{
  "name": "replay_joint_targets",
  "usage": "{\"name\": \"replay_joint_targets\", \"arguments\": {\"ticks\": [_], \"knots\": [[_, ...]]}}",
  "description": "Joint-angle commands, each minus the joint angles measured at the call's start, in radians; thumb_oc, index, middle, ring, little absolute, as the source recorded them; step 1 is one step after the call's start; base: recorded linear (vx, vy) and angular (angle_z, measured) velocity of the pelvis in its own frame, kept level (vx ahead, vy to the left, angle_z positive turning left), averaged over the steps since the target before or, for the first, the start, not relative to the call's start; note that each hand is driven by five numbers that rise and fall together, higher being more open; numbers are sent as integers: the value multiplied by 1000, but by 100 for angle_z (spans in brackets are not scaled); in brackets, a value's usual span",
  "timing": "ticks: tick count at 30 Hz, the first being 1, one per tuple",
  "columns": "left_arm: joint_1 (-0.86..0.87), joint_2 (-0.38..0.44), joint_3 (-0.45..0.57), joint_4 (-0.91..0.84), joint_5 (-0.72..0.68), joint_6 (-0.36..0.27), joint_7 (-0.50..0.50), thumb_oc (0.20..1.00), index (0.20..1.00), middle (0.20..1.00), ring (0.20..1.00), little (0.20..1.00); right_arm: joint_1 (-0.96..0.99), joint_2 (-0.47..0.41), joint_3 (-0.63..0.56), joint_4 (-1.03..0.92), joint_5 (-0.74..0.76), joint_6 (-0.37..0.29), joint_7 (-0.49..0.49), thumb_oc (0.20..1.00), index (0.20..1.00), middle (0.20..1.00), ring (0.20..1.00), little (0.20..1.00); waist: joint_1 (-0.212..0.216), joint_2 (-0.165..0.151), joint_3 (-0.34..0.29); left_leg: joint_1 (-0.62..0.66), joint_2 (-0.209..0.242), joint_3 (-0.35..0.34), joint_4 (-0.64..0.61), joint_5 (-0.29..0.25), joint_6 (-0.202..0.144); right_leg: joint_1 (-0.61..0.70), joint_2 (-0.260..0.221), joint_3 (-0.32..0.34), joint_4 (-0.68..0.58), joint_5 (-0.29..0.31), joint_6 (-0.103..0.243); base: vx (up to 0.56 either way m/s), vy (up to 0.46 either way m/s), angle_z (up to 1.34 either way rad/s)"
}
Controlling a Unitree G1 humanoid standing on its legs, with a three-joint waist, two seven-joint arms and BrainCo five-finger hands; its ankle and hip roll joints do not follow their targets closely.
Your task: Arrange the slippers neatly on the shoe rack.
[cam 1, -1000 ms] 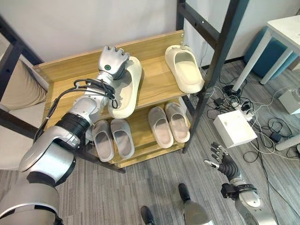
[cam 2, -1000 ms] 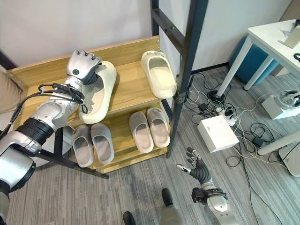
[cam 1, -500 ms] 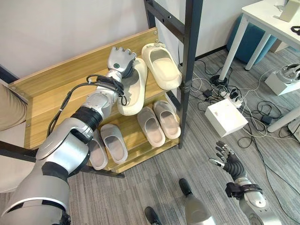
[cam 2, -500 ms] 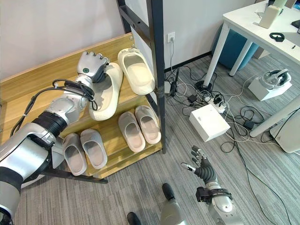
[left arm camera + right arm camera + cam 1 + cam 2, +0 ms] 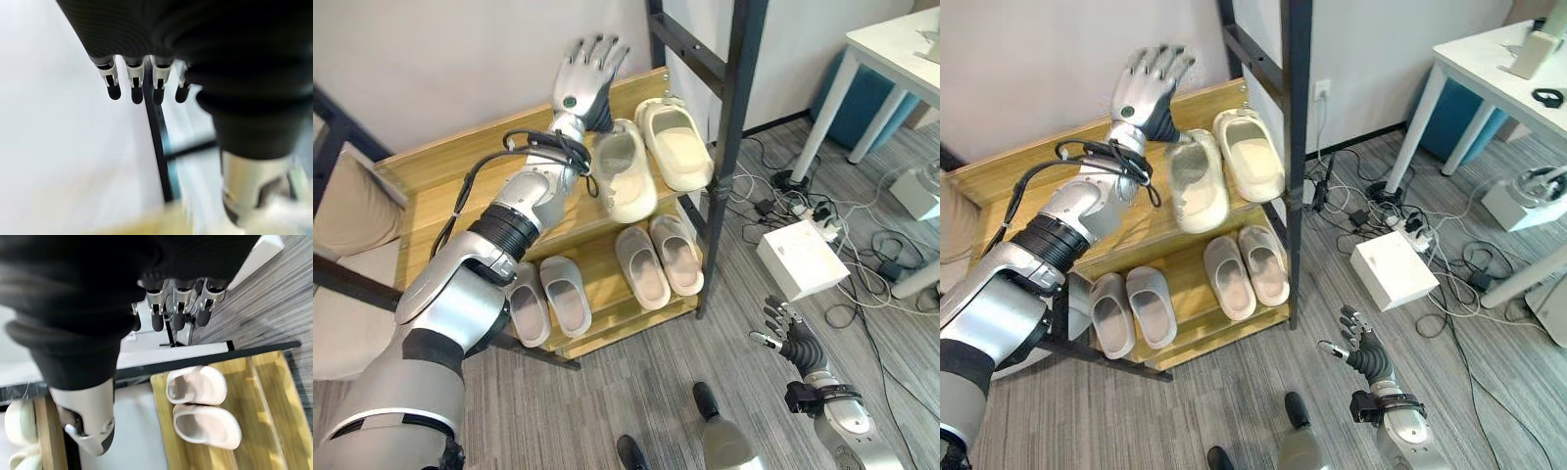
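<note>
Two cream slippers lie side by side at the right end of the wooden shoe rack's top shelf [image 5: 450, 186]: the left one [image 5: 625, 176] angled a little, the right one [image 5: 674, 142] against the black post. My left hand [image 5: 587, 73] is open, raised above and behind the left cream slipper, clear of it, fingers [image 5: 134, 90] straight toward the wall. Two grey pairs [image 5: 548, 299] [image 5: 658, 259] sit on the lower shelf. My right hand [image 5: 788, 335] hangs open low over the floor, right of the rack, with the grey pair [image 5: 200, 406] past its fingers [image 5: 178, 308].
A black frame post [image 5: 734, 127] stands at the rack's right end. A white box [image 5: 800, 259] and loose cables lie on the floor to the right. A white table [image 5: 901, 59] is at the far right, a beige cushion [image 5: 352, 196] at the left.
My left hand has let go of the left cream slipper, opened and lifted toward the wall. That slipper now lies flat beside the other. The camera has shifted.
</note>
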Motion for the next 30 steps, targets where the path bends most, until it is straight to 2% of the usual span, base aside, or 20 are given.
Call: {"name": "replay_joint_targets", "arguments": {"ticks": [1, 2, 3, 5, 6, 7, 8, 11, 14, 17, 21, 27, 30], "knots": [[99, -16, 140, -25, -360, -119, -9, 1000, 1000, 1000, 1000, 1000, -13, 46, -34, -3, -18, 1, -6, 1000, 1000, 1000, 1000, 1000, 39, -38, -48, 34, 14, -108, 0, -86, -18, 74, -13, -70, 5, -134, 59, -18, -7, 45], [104, -14, 143, -29, -362, -118, -11, 1000, 1000, 1000, 1000, 1000, -12, 45, -33, -3, -18, 1, -6, 1000, 1000, 1000, 1000, 1000, 38, -37, -50, 34, 14, -108, 0, -86, -18, 74, -13, -71, 4, -134, 59, -19, -8, 39], [170, -49, 166, -79, -517, -161, -36, 1000, 1000, 1000, 1000, 1000, -16, 54, -33, 0, -27, 12, -9, 1000, 1000, 1000, 1000, 1000, 48, -37, -53, 31, 13, -118, 0, -81, -18, 78, -15, -80, 4, -133, 57, -13, -8, 23], [232, -73, 170, -124, -675, -197, -92, 1000, 1000, 1000, 1000, 1000, -25, 61, -27, 0, -29, 22, -12, 1000, 1000, 1000, 1000, 1000, 60, -39, -54, 28, 11, -126, 0, -76, -17, 81, -15, -88, 4, -132, 56, -15, -8, 19], [234, -72, 171, -125, -677, -197, -94, 1000, 1000, 1000, 1000, 1000, -25, 60, -26, 0, -29, 22, -12, 1000, 1000, 1000, 1000, 1000, 58, -38, -55, 28, 11, -127, 0, -76, -17, 81, -15, -89, 4, -133, 56, -23, -9, 29], [351, -70, 166, -235, -905, -240, -148, 1000, 1000, 1000, 1000, 1000, -28, 72, -24, -5, -25, 33, -14, 1000, 1000, 1000, 1000, 1000, 75, -40, -55, 21, 9, -137, 0, -70, -17, 83, -16, -104, 3, -131, 56, -24, -6, 20], [390, -69, 163, -271, -976, -247, -168, 1000, 1000, 1000, 1000, 1000, -25, 72, -23, -5, -25, 38, -12, 1000, 1000, 1000, 1000, 1000, 78, -40, -55, 20, 9, -139, 0, -69, -16, 83, -17, -106, 3, -130, 56, -33, -7, 17], [532, -48, 146, -371, -1205, -242, -246, 1000, 1000, 1000, 1000, 1000, -13, 74, -21, -5, -25, 58, -5, 1000, 1000, 1000, 1000, 1000, 91, -41, -57, 18, 7, -142, 0, -64, -15, 85, -18, -111, 3, -127, 56, -13, 5, 10], [617, 8, 118, -446, -1335, -205, -288, 1000, 1000, 1000, 1000, 1000, 0, 64, -15, -6, -21, 70, 3, 1000, 1000, 1000, 1000, 1000, 95, -41, -60, 16, 5, -142, 0, -64, -15, 85, -20, -113, 1, -124, 57, -2, 2, 1], [673, 84, 99, -516, -1413, -177, -319, 1000, 1000, 1000, 1000, 1000, 14, 44, -4, -13, -14, 78, 25, 1000, 1000, 1000, 1000, 1000, 97, -43, -65, 15, 5, -140, 0, -64, -15, 83, -21, -111, 0, -120, 60, 0, 0, 0], [691, 85, 80, -512, -1438, -158, -329, 1000, 1000, 1000, 1000, 1000, 17, 34, 6, -12, -10, 82, 38, 1000, 1000, 1000, 1000, 1000, 94, -45, -71, 16, 6, -135, 0, -64, -15, 81, -21, -107, 0, -119, 61, 0, 0, 0], [643, -31, 46, -463, -1414, -140, -315, 1000, 1000, 1000, 1000, 1000, 16, 29, 8, -8, -13, 91, 43, 1000, 1000, 1000, 1000, 1000, 74, -51, -71, 18, 8, -123, 0, -67, -14, 72, -21, -93, -1, -114, 61, 16, 6, -11], [583, -117, 21, -395, -1376, -131, -304, 1000, 1000, 1000, 1000, 1000, 10, 32, 7, -8, -21, 96, 38, 1000, 1000, 1000, 1000, 1000, 57, -49, -69, 23, 9, -118, 0, -68, -13, 71, -19, -86, -2, -115, 61, 13, -12, -10]]}}
